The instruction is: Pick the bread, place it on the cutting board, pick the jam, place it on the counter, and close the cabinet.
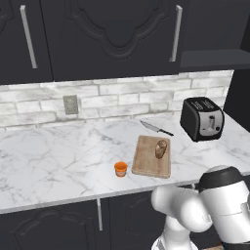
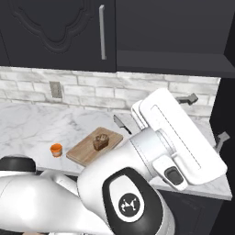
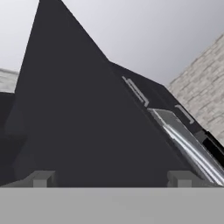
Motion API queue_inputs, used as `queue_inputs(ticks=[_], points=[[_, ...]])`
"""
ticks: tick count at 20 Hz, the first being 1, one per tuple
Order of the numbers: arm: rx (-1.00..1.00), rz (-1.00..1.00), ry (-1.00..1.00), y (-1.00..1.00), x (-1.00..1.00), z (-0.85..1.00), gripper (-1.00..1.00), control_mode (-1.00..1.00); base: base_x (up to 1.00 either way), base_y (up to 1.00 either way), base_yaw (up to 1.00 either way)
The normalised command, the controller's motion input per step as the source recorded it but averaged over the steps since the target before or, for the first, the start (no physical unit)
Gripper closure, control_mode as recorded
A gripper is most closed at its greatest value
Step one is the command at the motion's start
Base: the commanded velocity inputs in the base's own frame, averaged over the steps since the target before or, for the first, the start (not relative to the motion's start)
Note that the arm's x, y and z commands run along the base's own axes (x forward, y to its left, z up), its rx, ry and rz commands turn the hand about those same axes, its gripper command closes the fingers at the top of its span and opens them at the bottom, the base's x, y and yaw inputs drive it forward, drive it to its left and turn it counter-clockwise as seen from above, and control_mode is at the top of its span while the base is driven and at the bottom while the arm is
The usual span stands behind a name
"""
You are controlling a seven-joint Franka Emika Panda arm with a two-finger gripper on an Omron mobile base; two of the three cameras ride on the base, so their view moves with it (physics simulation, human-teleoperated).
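Note:
The brown bread (image 1: 160,149) (image 2: 100,142) stands upright on the wooden cutting board (image 1: 146,163) (image 2: 82,151). The orange jam (image 1: 120,169) (image 2: 56,150) sits on the white marble counter (image 1: 58,161) (image 2: 27,124), just left of the board. The dark upper cabinet (image 1: 112,39) has one door (image 1: 239,93) (image 2: 228,82) swung open at the far right, with a bare shelf (image 1: 210,58) behind it. My gripper (image 2: 205,118) (image 3: 111,179) is raised to the right of the board, open, with nothing between its fingers. It faces the dark panel of that open door (image 3: 87,131).
A black toaster (image 1: 202,118) stands at the back right of the counter. A knife (image 1: 156,128) (image 2: 121,123) lies behind the board. A wall outlet (image 1: 71,104) sits in the brick backsplash. My own arm blocks the right part of the counter in the right base view.

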Motion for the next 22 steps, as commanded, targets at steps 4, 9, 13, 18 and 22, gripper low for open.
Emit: queue_inputs(ticks=[4,9,13,18,22], points=[[0.00,0.00,0.04,-0.25,-0.58,0.13,-1.00,-1.00,0.00,0.00,0.00],[0.00,0.00,0.05,-0.20,-0.54,0.11,-1.00,-1.00,0.00,0.00,0.00],[0.00,0.00,0.05,-0.19,-0.54,0.10,-1.00,-1.00,0.00,0.00,0.00],[0.00,0.00,0.06,-0.18,-0.56,0.11,-1.00,-1.00,0.00,0.00,0.00],[0.00,0.00,0.06,-0.20,-0.43,0.09,-1.00,-1.00,0.00,0.00,0.00]])
